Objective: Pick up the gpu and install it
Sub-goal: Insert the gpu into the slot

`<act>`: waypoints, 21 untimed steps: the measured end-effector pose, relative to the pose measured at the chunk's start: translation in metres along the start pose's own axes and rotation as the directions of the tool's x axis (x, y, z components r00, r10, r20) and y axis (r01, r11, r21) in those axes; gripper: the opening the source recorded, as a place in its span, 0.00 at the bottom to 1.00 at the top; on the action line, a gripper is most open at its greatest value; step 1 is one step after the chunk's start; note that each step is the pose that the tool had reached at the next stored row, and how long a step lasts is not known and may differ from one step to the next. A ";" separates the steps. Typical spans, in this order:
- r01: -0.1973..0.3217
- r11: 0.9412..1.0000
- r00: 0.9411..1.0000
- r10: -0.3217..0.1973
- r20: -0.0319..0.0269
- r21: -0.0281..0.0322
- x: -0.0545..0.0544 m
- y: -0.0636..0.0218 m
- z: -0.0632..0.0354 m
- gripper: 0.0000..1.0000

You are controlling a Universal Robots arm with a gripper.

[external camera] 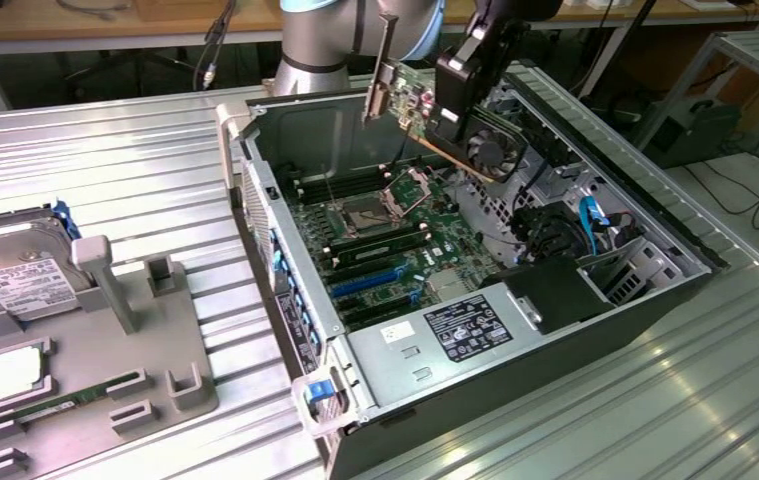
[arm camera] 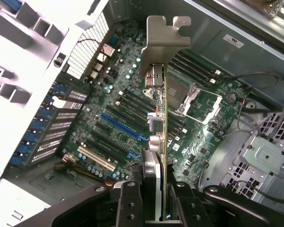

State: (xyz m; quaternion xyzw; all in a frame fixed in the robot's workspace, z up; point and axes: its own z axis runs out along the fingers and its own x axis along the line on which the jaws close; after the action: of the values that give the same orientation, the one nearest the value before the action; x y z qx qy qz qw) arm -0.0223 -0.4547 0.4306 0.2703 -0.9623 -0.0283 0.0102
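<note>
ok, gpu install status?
Gripper shut on gpu. Gpu held edge-on over the open case, not seated. Blue slot bare; nothing seen in the way.

The case (external camera: 646, 215) sits open on the table (external camera: 126, 150), with the motherboard (external camera: 379, 235) down inside it. The gpu (external camera: 406, 100) hangs in the gripper (arm camera: 154, 203) above the motherboard, apart from it. The parts tray (external camera: 99, 370) carrying the hard drive (external camera: 12, 275) is on the exterior view's left of the case.
</note>
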 end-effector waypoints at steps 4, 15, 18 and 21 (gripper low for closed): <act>0.043 0.999 0.999 -0.043 -0.002 0.000 0.000 0.0000 0.0001 0.28; 0.104 0.995 0.994 -0.104 0.014 -0.002 0.000 -0.0001 0.0023 0.28; 0.160 0.987 0.987 -0.160 0.012 -0.002 0.000 -0.0002 0.0033 0.28; 0.209 0.978 0.978 -0.209 0.011 0.000 0.000 -0.0003 0.0042 0.28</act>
State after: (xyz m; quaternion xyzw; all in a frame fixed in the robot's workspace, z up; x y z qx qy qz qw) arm -0.0222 -0.4547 0.4264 0.3698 -0.9286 -0.0313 0.0024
